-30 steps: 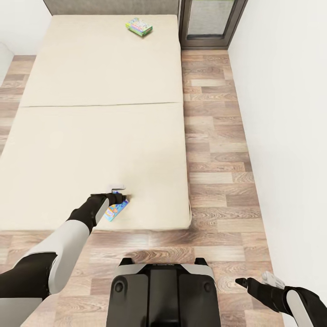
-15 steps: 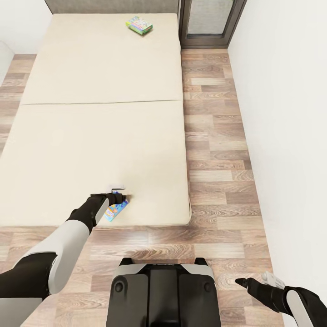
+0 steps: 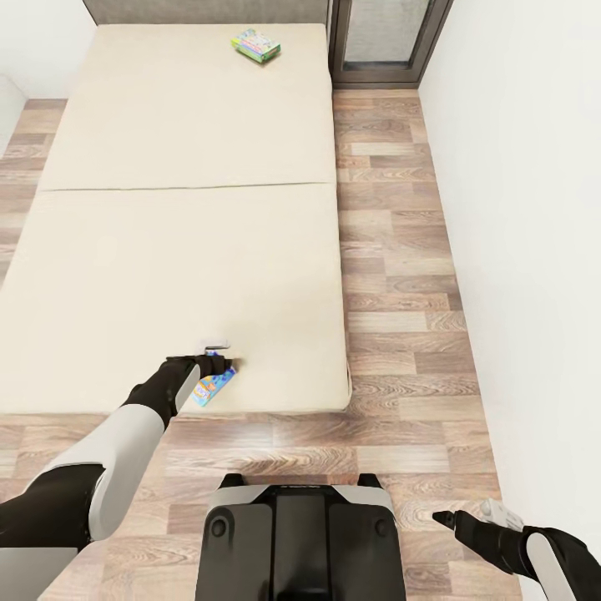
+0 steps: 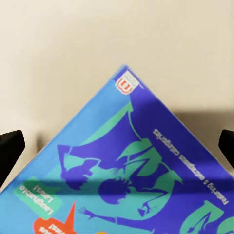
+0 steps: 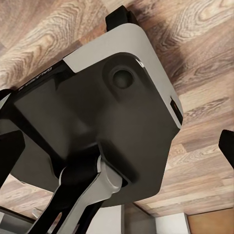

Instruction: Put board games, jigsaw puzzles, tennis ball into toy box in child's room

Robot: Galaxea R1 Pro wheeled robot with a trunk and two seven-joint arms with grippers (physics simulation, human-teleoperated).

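My left gripper (image 3: 219, 359) is shut on the mostly blue board game (image 3: 214, 386), holding it just over the bed (image 3: 167, 250) near the mattress's front edge. In the left wrist view the blue box (image 4: 131, 170) spans the gap between the two dark fingertips (image 4: 9, 146). A second board game (image 3: 255, 47), green and colourful, lies flat at the far end of the bed near the headboard. My right gripper (image 3: 467, 516) hangs low at the right over the floor, open and empty. The toy box, table, jigsaw puzzles and tennis ball are out of view.
My own base (image 3: 299, 534) stands on the wood-plank floor just in front of the bed. A strip of floor (image 3: 392, 250) runs between the bed and the white wall (image 3: 534, 209). A dark-framed window (image 3: 388, 42) closes its far end.
The whole view has drawn back slightly, so the bed's front edge sits higher in the picture. The blue board game stayed with my left gripper and is nearer that edge.
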